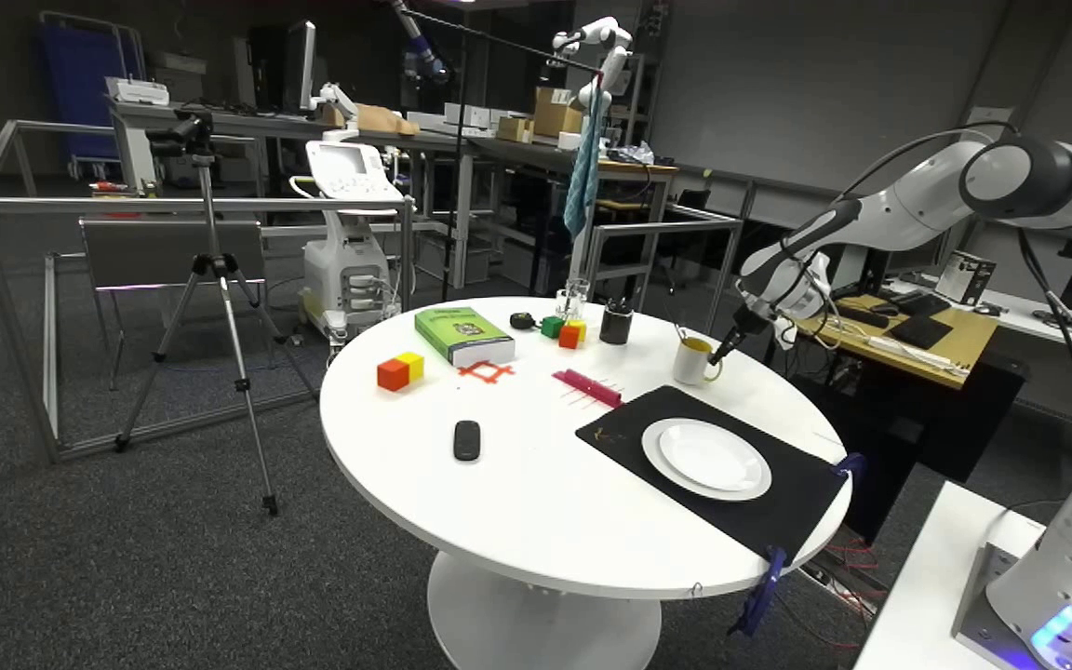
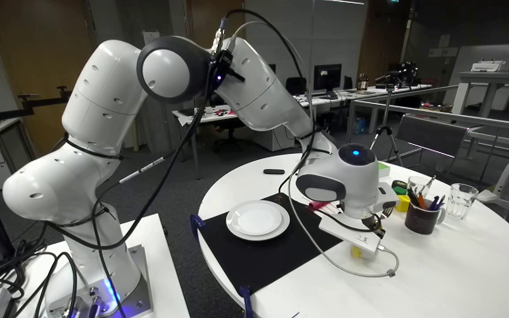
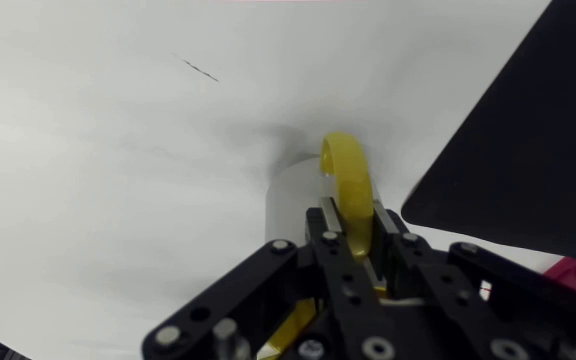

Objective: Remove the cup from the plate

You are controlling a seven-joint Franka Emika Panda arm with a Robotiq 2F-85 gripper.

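Cup [image 1: 688, 367] upright, off plate [image 1: 651, 446], apparently resting on worktop [image 1: 517, 447] just beside black mat [image 1: 783, 507]. Yellow handle [image 3: 354, 195] clasped between jaws, snug on both sides. Plate on mat, apart from cup, smaller plate [image 1: 708, 456] on top. Removal looks done; step in hand likely release. Next: part jaws, back straight off handle without dragging cup.

five blocks [image 1: 393, 375], two glasses [image 2: 462, 202], two mugs [image 1: 688, 366]
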